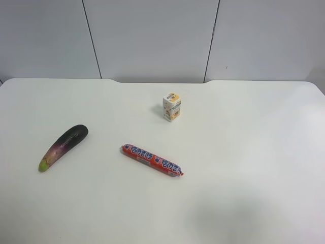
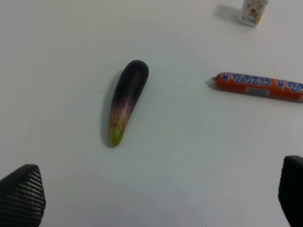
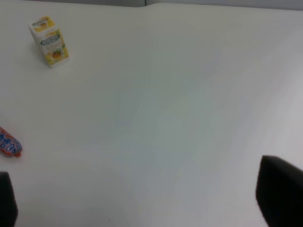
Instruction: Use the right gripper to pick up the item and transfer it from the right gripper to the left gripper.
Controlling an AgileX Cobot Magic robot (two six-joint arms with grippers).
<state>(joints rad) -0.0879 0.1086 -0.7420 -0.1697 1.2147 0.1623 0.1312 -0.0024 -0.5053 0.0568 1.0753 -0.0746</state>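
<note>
The dark purple eggplant (image 1: pixel 64 147) lies on the white table (image 1: pixel 244 152) at the exterior high view's left, its yellow-green stem tip toward the near edge. It also shows in the left wrist view (image 2: pixel 127 105). No arm shows in the exterior high view. My left gripper (image 2: pixel 156 194) is open and empty, above the table and short of the eggplant's stem end. My right gripper (image 3: pixel 142 198) is open and empty over bare table. The eggplant is out of the right wrist view.
A red printed sausage stick (image 1: pixel 151 159) lies mid-table; it also shows in the left wrist view (image 2: pixel 258 86) and its end in the right wrist view (image 3: pixel 8 144). A small white-yellow carton (image 1: pixel 171 107) stands behind it, also in the right wrist view (image 3: pixel 49 41).
</note>
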